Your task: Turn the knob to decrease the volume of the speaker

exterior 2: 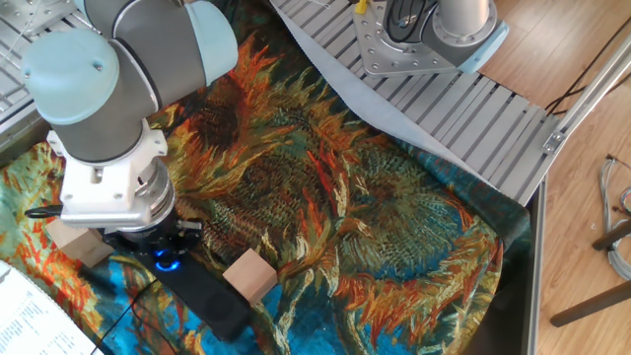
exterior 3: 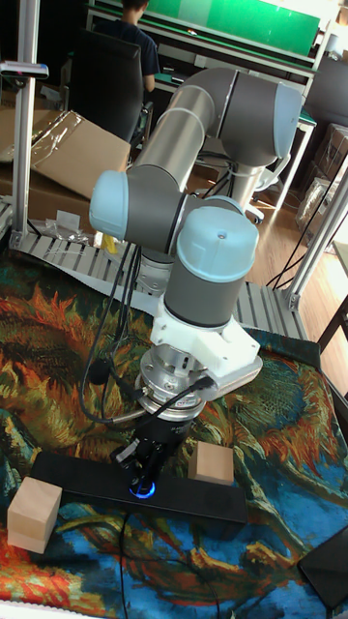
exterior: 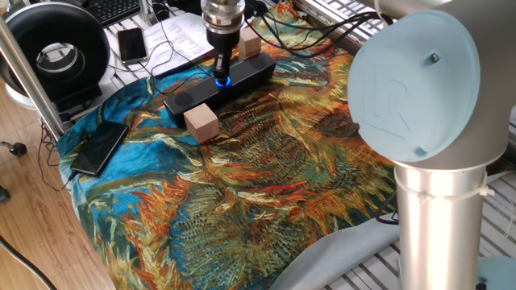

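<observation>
Right now the end effector [exterior: 221,71] points straight down onto the knob [exterior: 222,80], which sits in the top face of the speaker [exterior: 246,72]. The blue glow of the knob shows just under the fingertips [exterior 3: 145,476] in all three views. Fingers look closed in around the knob, but whether they actually pinch it or just sit beside it can't be told; the tips hide the contact.

The speaker lies diagonally on the surface [exterior: 266,169], which is covered w/ a sunflower-print cloth in blue & orange. In the other fixed view the speaker [exterior 2: 207,296] runs out from under the arm's wrist, knob [exterior 2: 166,262] lit at the wrist's lower edge, end effector [exterior 2: 163,251] mostly hidden by the wrist.

Two tan wooden cubes flank the bar: one [exterior: 201,122] just beside its near long side, another [exterior: 248,43] behind it on the far side. In the tall fixed view the cubes appear at [exterior 3: 34,514] and [exterior 3: 211,462], w/ the speaker [exterior 3: 193,498] between them.

A flat black phone [exterior: 99,147] lies near the cloth's left edge, well apart from the speaker.
</observation>
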Controlling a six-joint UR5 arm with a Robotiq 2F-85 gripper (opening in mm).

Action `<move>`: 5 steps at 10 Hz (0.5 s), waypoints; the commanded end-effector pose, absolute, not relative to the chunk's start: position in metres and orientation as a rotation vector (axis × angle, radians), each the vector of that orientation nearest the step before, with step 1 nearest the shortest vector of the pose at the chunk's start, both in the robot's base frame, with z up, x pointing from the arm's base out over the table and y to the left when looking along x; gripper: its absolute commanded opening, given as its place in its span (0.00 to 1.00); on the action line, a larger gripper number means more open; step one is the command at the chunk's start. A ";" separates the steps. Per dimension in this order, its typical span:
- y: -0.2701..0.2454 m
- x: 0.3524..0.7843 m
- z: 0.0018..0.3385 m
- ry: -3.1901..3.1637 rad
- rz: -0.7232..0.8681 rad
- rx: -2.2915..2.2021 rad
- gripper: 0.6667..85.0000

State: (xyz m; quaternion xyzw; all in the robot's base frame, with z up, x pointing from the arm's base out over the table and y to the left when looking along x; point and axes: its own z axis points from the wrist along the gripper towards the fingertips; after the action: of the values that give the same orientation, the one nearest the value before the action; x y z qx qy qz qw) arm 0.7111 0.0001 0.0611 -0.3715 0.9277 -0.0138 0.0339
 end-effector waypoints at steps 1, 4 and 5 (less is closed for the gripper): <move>0.006 0.705 0.062 2.797 -0.035 -1.277 0.38; 0.013 0.700 0.061 2.723 0.014 -1.423 0.38; 0.014 0.700 0.061 2.684 0.022 -1.490 0.38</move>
State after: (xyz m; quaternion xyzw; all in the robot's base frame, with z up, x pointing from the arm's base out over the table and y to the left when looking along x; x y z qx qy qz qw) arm 0.7022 0.0089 0.0601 -0.4435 0.8957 -0.0045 0.0310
